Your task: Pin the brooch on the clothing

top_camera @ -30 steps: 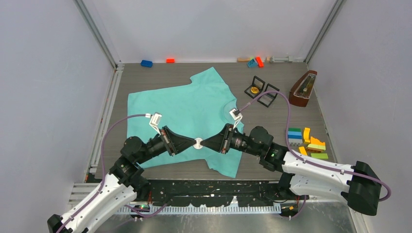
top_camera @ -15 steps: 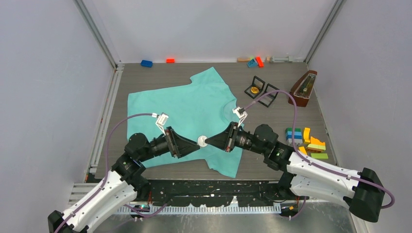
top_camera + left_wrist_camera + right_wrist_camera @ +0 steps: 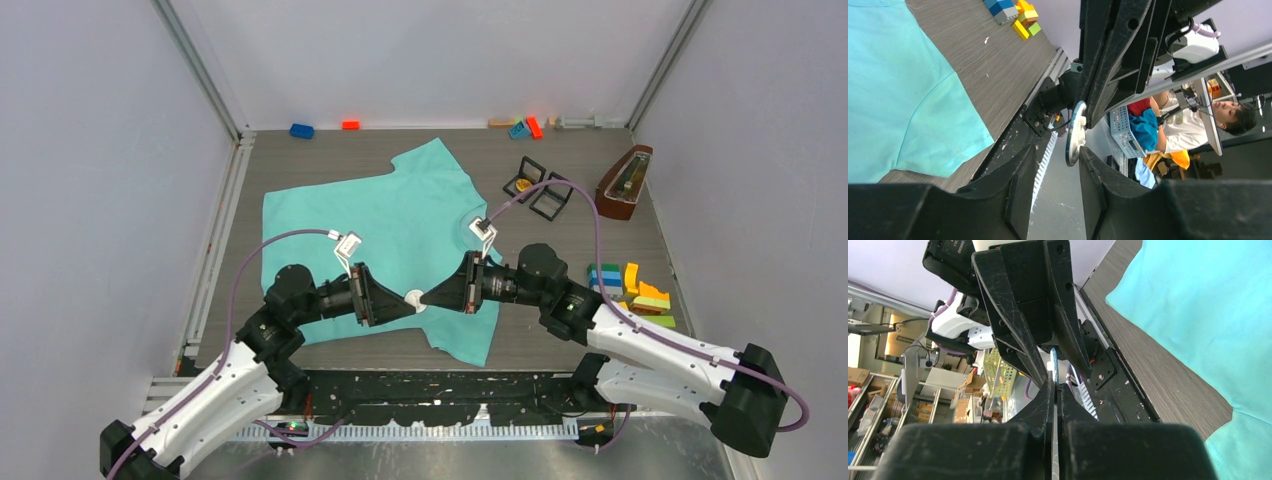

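Note:
The turquoise T-shirt lies flat on the table and also shows in the left wrist view and the right wrist view. The brooch, a small white round disc, is held above the shirt's lower part between the two grippers. My right gripper is shut on it; it shows edge-on above the shut fingertips. My left gripper faces it, open, with its jaws on either side of the disc, which is near one finger.
Two open black boxes, one with a gold coin, and a wooden metronome stand at the back right. Coloured bricks lie at the right. A blue brick and a red one lie by the back wall.
Both arms shifted slightly. The brooch stayed between the fingertips over the shirt's lower part, now a little lower in view and still showing its round face from above. The left wrist has moved rightward.

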